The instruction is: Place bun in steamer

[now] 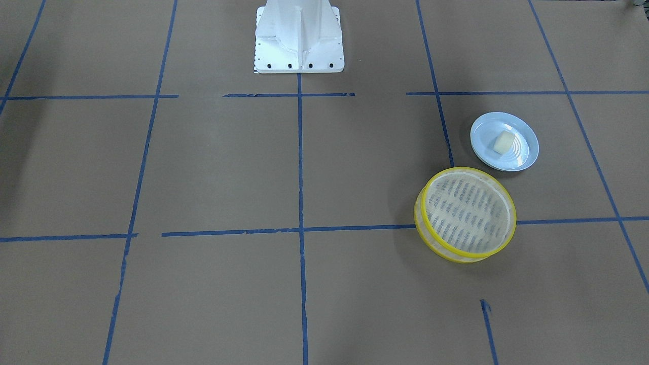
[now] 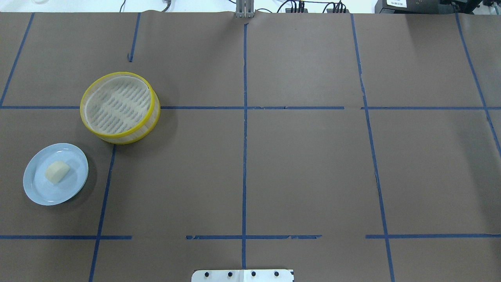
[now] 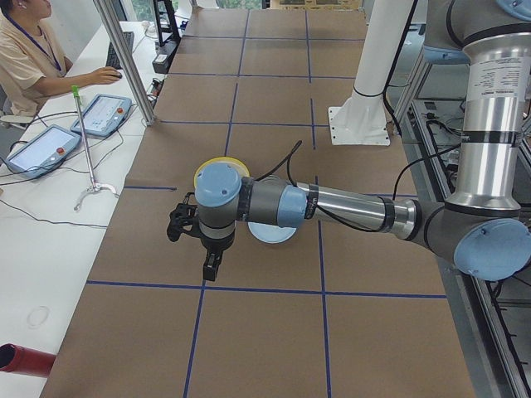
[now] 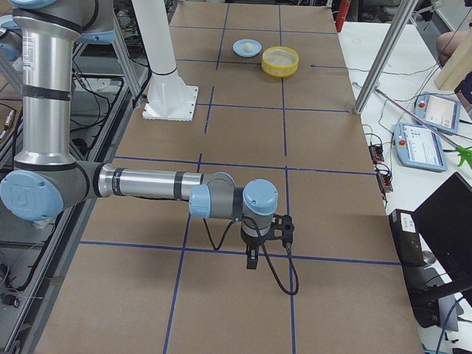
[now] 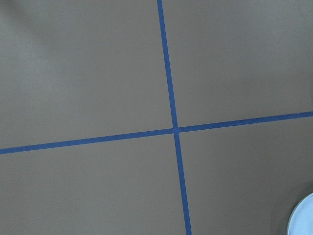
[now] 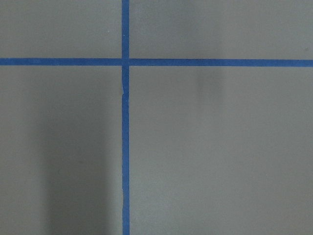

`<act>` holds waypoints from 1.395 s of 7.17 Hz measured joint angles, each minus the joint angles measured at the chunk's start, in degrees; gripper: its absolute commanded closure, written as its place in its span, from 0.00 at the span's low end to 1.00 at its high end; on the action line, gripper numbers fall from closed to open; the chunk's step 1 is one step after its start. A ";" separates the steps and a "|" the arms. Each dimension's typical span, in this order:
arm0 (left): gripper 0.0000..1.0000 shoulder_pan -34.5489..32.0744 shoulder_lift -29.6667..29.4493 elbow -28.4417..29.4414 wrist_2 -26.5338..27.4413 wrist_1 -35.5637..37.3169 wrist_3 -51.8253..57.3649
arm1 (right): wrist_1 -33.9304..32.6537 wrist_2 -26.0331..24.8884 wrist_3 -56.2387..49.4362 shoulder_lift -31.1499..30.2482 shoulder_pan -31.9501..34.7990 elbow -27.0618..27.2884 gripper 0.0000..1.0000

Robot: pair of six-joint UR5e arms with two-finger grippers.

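The bun [image 1: 503, 142] is a small cream lump lying on a pale blue plate [image 1: 481, 128]. The steamer [image 1: 466, 213] is a round basket with yellow rims, holds nothing, and stands beside the plate. In the overhead view the bun [image 2: 57, 171] and plate [image 2: 39, 196] are at the far left, with the steamer [image 2: 117, 105] just beyond them. My left gripper [image 3: 211, 265] shows only in the exterior left view, hanging over the table near the plate; I cannot tell its state. My right gripper [image 4: 251, 258] shows only in the exterior right view, far from both; its state is unclear too.
The white robot base [image 1: 299, 38] stands at the table's middle edge. Blue tape lines [image 2: 244, 117] cross the brown table. The plate's edge [image 5: 305, 218] shows in the left wrist view's corner. An operator [image 3: 29, 58] sits beside control tablets [image 3: 41, 149].
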 measured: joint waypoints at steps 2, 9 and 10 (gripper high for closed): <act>0.00 0.01 0.92 0.46 -0.02 0.10 0.09 | 0.00 0.00 0.00 0.00 0.00 0.00 0.00; 0.00 14.23 1.69 3.22 -3.61 -18.60 -10.68 | 0.00 0.00 0.00 0.00 0.00 0.00 0.00; 0.00 18.43 1.39 2.59 -1.05 -22.10 -15.43 | 0.00 0.00 0.00 0.00 0.00 0.00 0.00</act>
